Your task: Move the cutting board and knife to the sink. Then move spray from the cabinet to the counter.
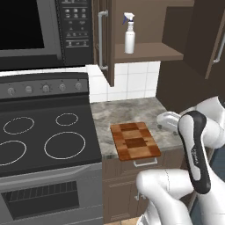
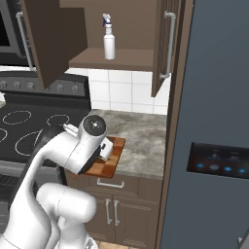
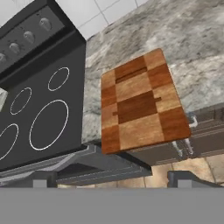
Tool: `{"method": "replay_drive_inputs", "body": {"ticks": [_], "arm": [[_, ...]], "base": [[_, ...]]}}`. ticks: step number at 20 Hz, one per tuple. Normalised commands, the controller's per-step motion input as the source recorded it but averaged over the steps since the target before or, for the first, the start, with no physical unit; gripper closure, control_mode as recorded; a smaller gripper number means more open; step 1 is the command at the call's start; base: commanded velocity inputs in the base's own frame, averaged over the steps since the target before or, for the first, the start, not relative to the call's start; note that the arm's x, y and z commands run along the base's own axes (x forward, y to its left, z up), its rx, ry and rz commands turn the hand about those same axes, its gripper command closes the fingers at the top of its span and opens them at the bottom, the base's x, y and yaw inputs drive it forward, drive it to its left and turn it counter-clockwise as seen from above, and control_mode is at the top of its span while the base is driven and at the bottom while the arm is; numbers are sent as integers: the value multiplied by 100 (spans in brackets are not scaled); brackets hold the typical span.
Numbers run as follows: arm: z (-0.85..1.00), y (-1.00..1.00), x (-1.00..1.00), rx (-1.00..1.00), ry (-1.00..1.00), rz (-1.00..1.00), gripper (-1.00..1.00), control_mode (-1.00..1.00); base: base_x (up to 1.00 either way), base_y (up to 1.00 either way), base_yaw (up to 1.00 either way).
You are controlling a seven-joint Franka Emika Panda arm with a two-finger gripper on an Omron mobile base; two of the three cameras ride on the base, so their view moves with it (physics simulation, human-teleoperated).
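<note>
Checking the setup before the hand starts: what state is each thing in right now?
Cutting board: flat on the counter, front end over the edge, not gripped.
Spray bottle: upright on the cabinet shelf.
Cabinet doors: open.
Hand: open, empty, above the board.
Stovetop: nothing on its rings.
Drawer under the counter: shut.

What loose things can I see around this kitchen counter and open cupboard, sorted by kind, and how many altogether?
Cutting board: 1, checkered wood, on the counter beside the stove.
Spray bottle: 1, white, upright on the open cabinet shelf.
Total: 2.
</note>
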Motion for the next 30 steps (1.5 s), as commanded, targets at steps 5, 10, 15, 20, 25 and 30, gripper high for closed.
{"method": "replay_drive_inputs", "body": {"ticks": [5, 10, 15, 20, 25, 30], "arm": [[-16, 0, -67, 22, 0, -1, -100, -100], [-6, -4, -26, 26, 0, 0, -100, -100], [-4, -1, -8, 25, 1, 0, -100, -100], [-16, 0, -2, 4, -11, 0, -100, -100], [-16, -3, 0, 0, -7, 0, -100, -100], [-14, -3, 0, 4, 0, 0, -100, -100]], "base": [[0, 0, 0], [0, 0, 0], [0, 0, 0], [0, 0, 0], [0, 0, 0], [0, 0, 0]]}}
